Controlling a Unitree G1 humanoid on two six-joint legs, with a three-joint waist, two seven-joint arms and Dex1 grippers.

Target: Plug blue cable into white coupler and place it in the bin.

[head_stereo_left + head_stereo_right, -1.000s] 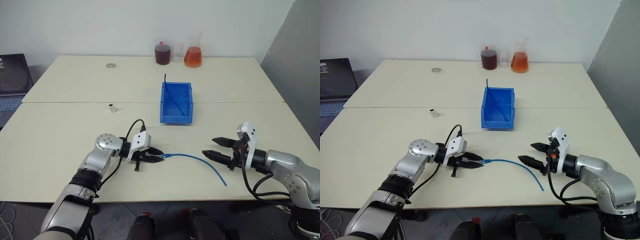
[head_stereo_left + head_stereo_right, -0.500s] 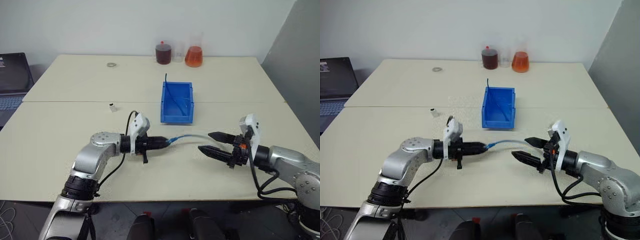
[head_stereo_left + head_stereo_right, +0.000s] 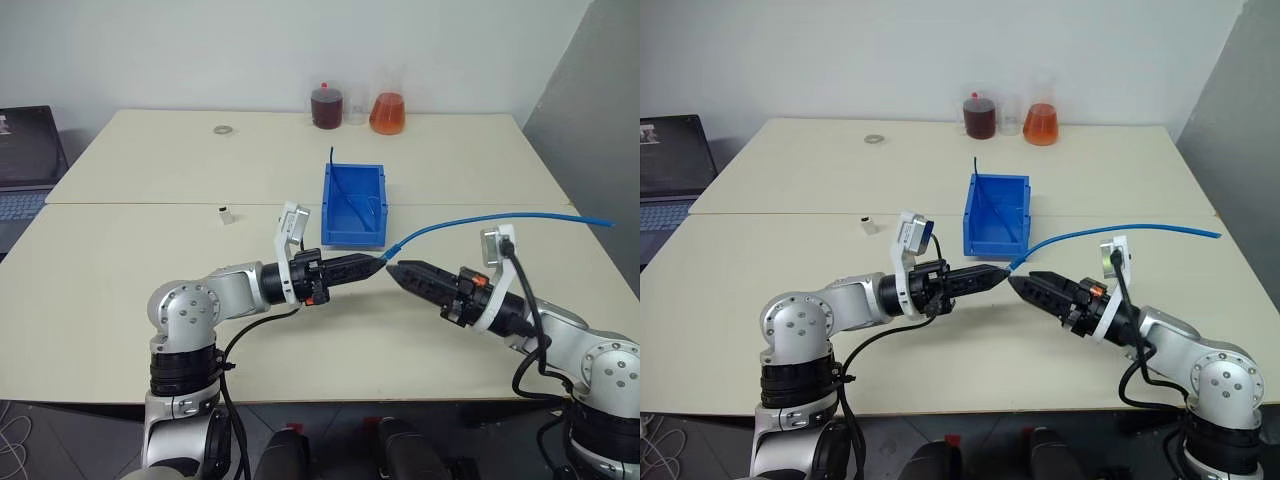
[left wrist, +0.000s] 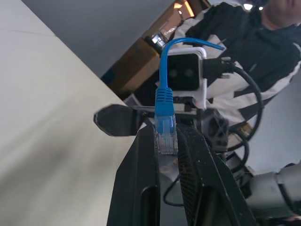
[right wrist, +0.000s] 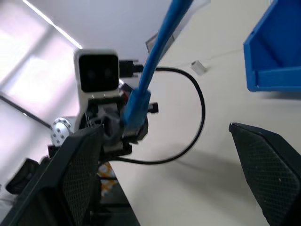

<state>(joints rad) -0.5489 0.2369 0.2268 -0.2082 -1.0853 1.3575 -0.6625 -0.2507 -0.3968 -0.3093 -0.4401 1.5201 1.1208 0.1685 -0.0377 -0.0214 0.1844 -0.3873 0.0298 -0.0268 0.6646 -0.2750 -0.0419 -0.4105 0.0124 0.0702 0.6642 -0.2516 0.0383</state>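
Note:
My left gripper (image 3: 376, 265) is shut on the clear plug of the blue cable (image 3: 480, 219) and holds it above the table, pointing right. In the left wrist view the plug (image 4: 165, 136) sits pinched between my fingers. From there the cable arcs through the air to the right, past the table edge. Tip to tip with the left, my right gripper (image 3: 397, 269) is open, its fingers spread wide either side of the cable (image 5: 155, 47). The white coupler (image 3: 225, 214) lies on the table to the left, apart from both. The bin (image 3: 352, 236) stands behind the grippers.
Two flasks, one of dark red liquid (image 3: 326, 106) and one of orange (image 3: 386, 113), stand at the back edge. A grey ring (image 3: 222, 130) lies at the back left. A laptop (image 3: 25, 160) sits off the table's left. A thin dark cable (image 3: 345, 190) lies in the bin.
My left gripper lifted the plug end off the table, rolled and moved right. The cable swung up into the air. My right gripper rose and moved left, until its tips neared the left's.

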